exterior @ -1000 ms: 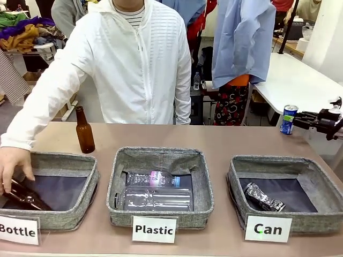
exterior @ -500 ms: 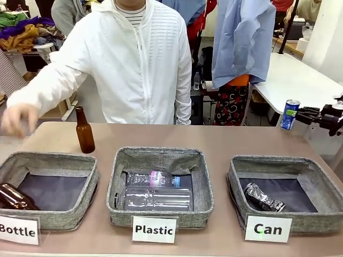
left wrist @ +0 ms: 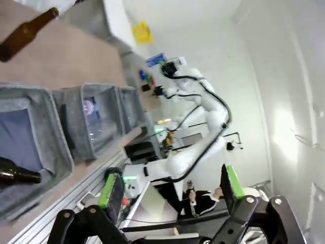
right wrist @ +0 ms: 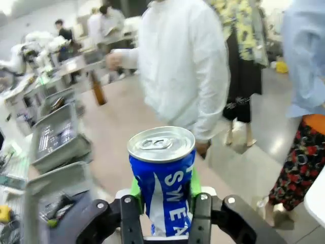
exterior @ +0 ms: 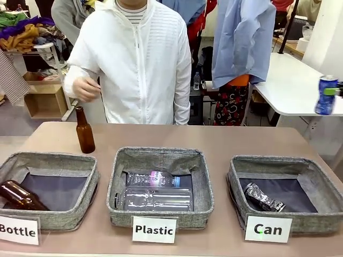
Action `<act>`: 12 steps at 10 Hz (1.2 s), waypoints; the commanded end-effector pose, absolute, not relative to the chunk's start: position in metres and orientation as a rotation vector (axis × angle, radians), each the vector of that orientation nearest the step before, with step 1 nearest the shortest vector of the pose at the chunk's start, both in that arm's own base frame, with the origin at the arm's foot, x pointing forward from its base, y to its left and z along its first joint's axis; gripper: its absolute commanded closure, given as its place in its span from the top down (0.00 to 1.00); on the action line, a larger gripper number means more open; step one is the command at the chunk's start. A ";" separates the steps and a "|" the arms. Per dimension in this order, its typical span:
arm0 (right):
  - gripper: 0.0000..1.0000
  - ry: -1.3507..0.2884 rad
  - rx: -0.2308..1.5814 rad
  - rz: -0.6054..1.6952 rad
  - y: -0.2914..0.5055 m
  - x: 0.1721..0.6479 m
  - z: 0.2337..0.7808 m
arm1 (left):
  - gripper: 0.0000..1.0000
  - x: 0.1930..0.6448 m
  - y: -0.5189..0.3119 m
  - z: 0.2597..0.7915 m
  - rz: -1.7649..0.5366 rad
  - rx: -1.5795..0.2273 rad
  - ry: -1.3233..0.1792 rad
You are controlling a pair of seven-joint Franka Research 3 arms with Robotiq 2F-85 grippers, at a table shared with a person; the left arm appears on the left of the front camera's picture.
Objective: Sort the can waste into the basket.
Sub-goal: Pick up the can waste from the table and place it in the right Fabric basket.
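Right end effector (right wrist: 162, 195) grips the blue can (right wrist: 163, 175) upright; carry it level, centre the basket (exterior: 316, 220) beneath it, then release

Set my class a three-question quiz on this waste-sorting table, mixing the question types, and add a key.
1. True or false: the crushed can lies in the basket labelled "Plastic".
2. What does the right gripper grip? A. a brown glass bottle B. a blue can C. a clear plastic bottle
3. Fill the gap: the left gripper has its jaws ____.
Key: 1 false, the crushed can lies in the Can basket; 2 B; 3 open.
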State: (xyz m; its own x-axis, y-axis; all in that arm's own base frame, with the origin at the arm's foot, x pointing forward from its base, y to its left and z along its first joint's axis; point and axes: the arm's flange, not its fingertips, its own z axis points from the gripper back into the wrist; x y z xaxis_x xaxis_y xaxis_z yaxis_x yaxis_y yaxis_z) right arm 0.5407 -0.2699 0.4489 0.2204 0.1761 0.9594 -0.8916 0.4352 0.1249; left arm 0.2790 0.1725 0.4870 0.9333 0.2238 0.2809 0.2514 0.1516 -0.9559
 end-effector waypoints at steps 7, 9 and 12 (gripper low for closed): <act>0.00 -0.492 0.777 1.192 -0.133 0.392 0.483 | 1.00 0.317 0.083 0.458 0.069 -1.234 -0.493; 0.00 -0.457 0.750 1.230 -0.115 0.380 0.462 | 1.00 0.317 0.083 0.458 0.069 -1.234 -0.493; 0.95 -0.459 0.722 1.234 -0.102 0.387 0.450 | 1.00 0.317 0.083 0.458 0.069 -1.234 -0.493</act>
